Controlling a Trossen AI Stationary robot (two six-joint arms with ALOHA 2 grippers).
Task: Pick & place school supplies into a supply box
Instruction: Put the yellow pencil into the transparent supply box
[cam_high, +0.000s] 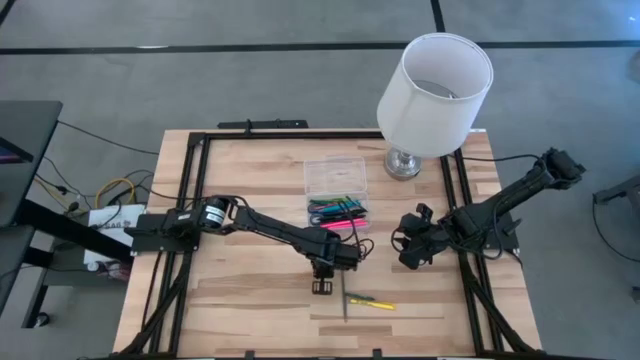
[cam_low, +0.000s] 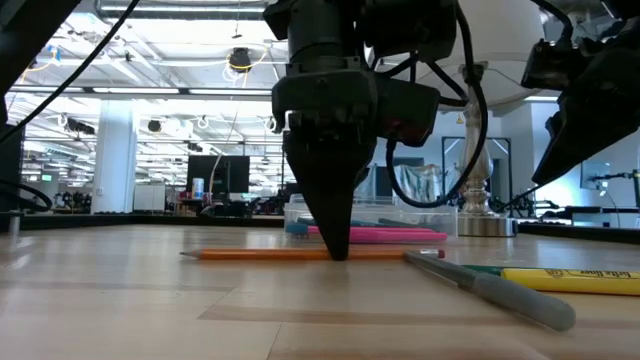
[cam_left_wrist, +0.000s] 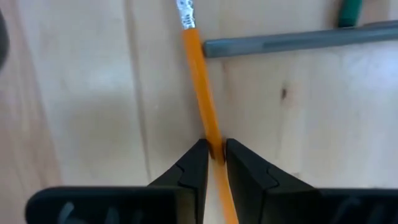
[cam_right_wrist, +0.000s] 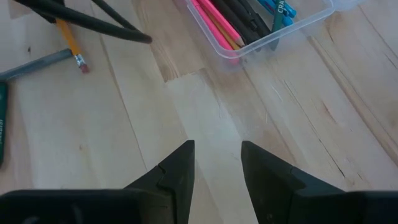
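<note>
left gripper (cam_left_wrist: 215, 151): fingers pinching thin orange wooden pencil (cam_left_wrist: 200, 87) on the table, lower centre of high view | right gripper (cam_right_wrist: 217, 160): spread, waiting right of centre | step: grasping | next: lift, carry to clear shallow plastic box (cam_high: 335, 188) above

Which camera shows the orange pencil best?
The left wrist view: the orange pencil fills it, running between the left gripper fingers, eraser end clear. The low view shows it lying flat on the table behind the gripper. The right wrist view catches only its eraser end; the high view hides it.
</note>
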